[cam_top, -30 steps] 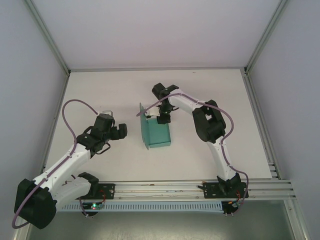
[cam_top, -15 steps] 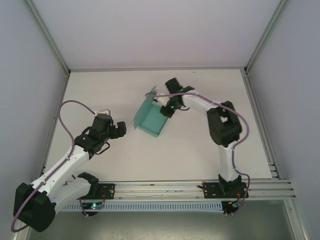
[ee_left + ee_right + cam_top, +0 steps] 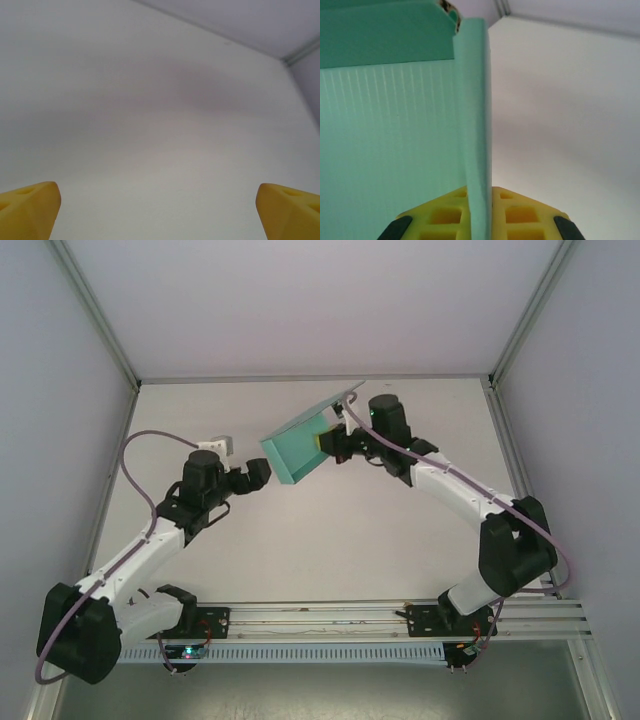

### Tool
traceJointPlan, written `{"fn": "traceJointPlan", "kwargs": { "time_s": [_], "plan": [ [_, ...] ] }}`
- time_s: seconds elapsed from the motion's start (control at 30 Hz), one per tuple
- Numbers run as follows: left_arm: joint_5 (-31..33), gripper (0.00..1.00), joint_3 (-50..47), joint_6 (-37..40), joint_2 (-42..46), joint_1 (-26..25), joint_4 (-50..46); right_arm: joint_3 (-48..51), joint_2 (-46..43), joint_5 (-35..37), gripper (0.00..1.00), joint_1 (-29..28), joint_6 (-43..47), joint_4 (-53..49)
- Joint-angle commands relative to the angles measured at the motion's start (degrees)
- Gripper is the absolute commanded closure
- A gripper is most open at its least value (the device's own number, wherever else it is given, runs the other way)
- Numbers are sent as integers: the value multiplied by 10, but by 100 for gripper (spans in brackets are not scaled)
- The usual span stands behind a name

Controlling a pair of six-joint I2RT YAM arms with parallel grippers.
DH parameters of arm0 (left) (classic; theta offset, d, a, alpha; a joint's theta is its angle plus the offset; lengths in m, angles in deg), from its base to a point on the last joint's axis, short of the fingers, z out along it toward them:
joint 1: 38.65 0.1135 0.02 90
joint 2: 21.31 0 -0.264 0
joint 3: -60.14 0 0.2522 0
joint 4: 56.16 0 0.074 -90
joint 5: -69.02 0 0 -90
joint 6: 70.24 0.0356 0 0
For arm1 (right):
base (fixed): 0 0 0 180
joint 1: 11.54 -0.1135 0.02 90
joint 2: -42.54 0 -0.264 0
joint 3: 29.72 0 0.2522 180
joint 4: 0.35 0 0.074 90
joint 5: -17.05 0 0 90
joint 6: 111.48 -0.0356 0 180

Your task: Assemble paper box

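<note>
Since a second ago the paper box [image 3: 298, 448] has come up off the middle of the table [image 3: 400, 540] and swung toward the far side. It now hangs tilted in the air, its open hollow in view from above, with one long flap standing out along its far edge. My right gripper [image 3: 333, 443] is clamped on it from the right, and in the right wrist view one thin upright edge of the card runs straight down between my yellow pads [image 3: 520, 212]. My left gripper [image 3: 262, 475] has also travelled right and a little farther out. It sits just near and left of the box's lower corner, close but not touching, with its fingertips [image 3: 27, 207] spread wide apart and nothing between them. I judge this card to be very light and thin, faintly ribbed, stiff along its creases but quick to bow or crumple elsewhere. A hard pinch on a bare panel would dent it, and a push on the free end would twist the whole shape around my right grip. The best hold for the left side, I think, is on a folded edge or corner near the low left end, opposite my right hold, so that the flap can be pressed without the box skewing.
</note>
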Motion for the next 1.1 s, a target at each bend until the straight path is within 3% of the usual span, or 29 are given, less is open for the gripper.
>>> {"fn": "traceJointPlan", "kwargs": {
  "time_s": [0.0, 0.17, 0.3, 0.47, 0.6, 0.73, 0.83, 0.97, 1.07],
  "plan": [
    [-129, 0, 26, -6, -24, 5, 146, 23, 15, 11, 100, -38, -83, 71],
    [-219, 0, 45, -6, -71, 2, 196, 16, 34, 57, 100, -70, -87, 64],
    [-271, 0, 73, 10, -101, -11, 198, -17, 54, 126, 100, -96, -57, -8],
    [-288, 0, 106, 46, -123, -46, 192, -23, 66, 241, 100, -123, -86, -21],
    [-286, 0, 132, 69, -135, -68, 172, -7, 58, 287, 100, -135, -152, 12],
    [-281, 0, 138, 71, -137, -75, 174, -15, 53, 324, 100, -141, -152, -9],
    [-218, 0, 129, 74, -122, -75, 139, 16, 23, 327, 100, -139, -150, 31],
    [-34, 0, 87, 69, -65, -66, 32, 65, -55, 361, 100, -120, -129, 35],
    [104, 0, 57, 60, -21, -56, -77, 90, -115, 436, 100, -116, -118, -15]
  ]
}}
